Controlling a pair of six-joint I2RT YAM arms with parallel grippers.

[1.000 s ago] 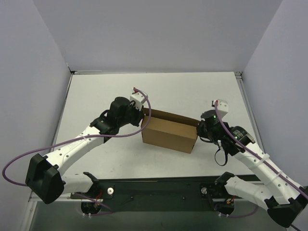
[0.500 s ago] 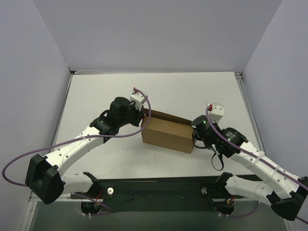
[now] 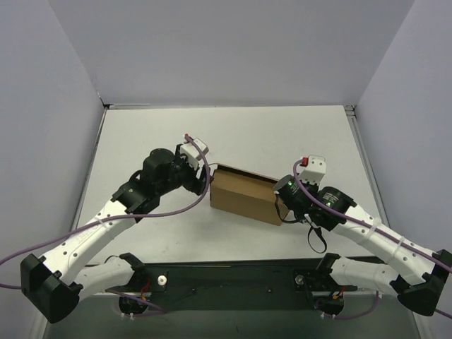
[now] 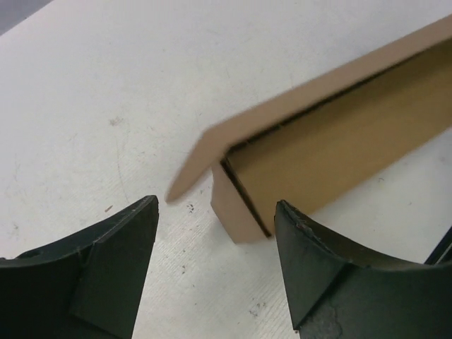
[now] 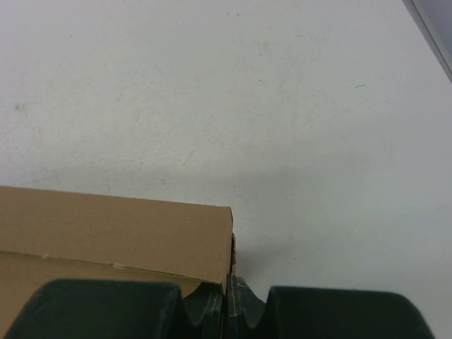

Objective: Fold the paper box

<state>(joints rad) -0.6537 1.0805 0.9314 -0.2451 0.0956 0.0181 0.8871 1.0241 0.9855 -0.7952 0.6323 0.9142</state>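
Cardboard paper box (image 3: 244, 195) rests on white table (image 3: 282, 134) (lid flap (image 4: 282, 106) slightly raised); left gripper (image 4: 216, 209) spread wide beside its corner, right gripper (image 5: 226, 302) pressed together against its other end.

Bright, even light, soft shadows; the paper box (image 4: 339, 141) looks slightly blurred from the left wrist.

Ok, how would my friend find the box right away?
Look at the white table. Near its middle, between the left arm and the right arm, sits the box. It is the only brown thing there, plain cardboard with no marks.
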